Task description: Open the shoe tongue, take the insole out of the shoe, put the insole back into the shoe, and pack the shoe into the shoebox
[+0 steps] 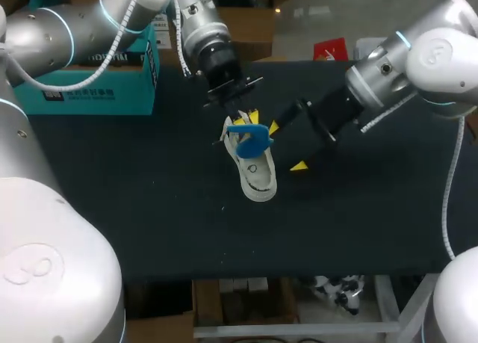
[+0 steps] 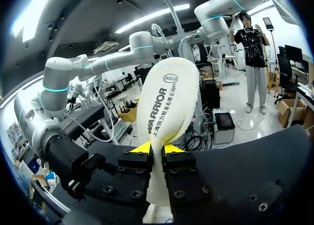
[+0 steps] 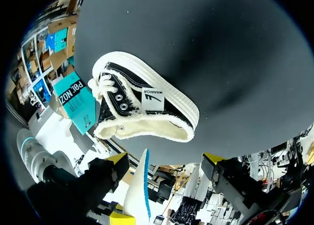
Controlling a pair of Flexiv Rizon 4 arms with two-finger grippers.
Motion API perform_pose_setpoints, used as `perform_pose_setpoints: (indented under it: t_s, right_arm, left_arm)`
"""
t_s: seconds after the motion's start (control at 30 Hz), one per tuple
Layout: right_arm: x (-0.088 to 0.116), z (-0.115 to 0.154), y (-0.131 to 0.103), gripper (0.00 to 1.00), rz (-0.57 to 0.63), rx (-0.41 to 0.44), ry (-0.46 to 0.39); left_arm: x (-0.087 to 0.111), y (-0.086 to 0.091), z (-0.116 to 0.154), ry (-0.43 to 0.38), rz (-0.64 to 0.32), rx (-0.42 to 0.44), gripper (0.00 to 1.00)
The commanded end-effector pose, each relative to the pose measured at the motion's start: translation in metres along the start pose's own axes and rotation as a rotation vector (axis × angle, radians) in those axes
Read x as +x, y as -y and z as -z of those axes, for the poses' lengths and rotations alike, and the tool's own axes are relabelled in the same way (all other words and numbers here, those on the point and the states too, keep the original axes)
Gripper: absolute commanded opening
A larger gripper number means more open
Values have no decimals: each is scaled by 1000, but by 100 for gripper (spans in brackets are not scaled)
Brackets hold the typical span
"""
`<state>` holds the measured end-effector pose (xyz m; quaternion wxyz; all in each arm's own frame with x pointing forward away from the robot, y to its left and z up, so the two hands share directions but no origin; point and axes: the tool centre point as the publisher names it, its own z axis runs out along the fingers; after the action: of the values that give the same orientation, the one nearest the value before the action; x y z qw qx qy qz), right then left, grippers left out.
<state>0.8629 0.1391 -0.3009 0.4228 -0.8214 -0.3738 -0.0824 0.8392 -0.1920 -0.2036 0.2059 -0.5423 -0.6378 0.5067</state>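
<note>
Left claw (image 2: 158, 149) pinches the insole (image 2: 167, 107) around its middle, the heel end standing up above the fingers. That shoe lies mid-worktop (image 1: 134, 201), upright on its sole, long axis toward the front edge. Right claw (image 1: 286, 146) stands wide and empty just beside the shoe, whose mouth faces up. The insole should next pass to the right claw, already near.

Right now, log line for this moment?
left gripper: shut on insole | insole: out of shoe | right gripper: open | shoe: on table
</note>
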Motion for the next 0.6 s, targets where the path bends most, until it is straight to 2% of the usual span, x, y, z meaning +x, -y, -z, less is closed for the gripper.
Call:
perform_pose_setpoints:
  t_s: [0.03,0.07,0.1,0.13,0.17,0.27,0.47,0.6]
  right_arm:
    - [6,-6,-8,100,-10,64,-3]
    - [6,-7,-7,100,-8,67,-8]
    - [5,-7,-7,91,-10,65,-10]
    - [4,-7,-6,72,-12,67,-22]
    - [4,-7,-6,62,-9,73,-30]
    - [2,-6,-4,50,-1,93,-58]
    - [0,-5,2,46,24,145,-104]
    - [-4,-6,3,47,26,166,-123]
  left_arm:
    - [1,1,-13,3,-27,-61,0]
    - [0,0,-15,5,-29,-64,0]
    - [0,-1,-17,5,-30,-64,0]
    - [0,-2,-18,4,-41,-68,0]
    - [0,-3,-20,5,-44,-70,0]
    - [0,-6,-24,7,-61,-88,0]
    - [-1,-13,-29,28,-87,-129,0]
    - [-4,-18,-31,35,-104,-139,0]
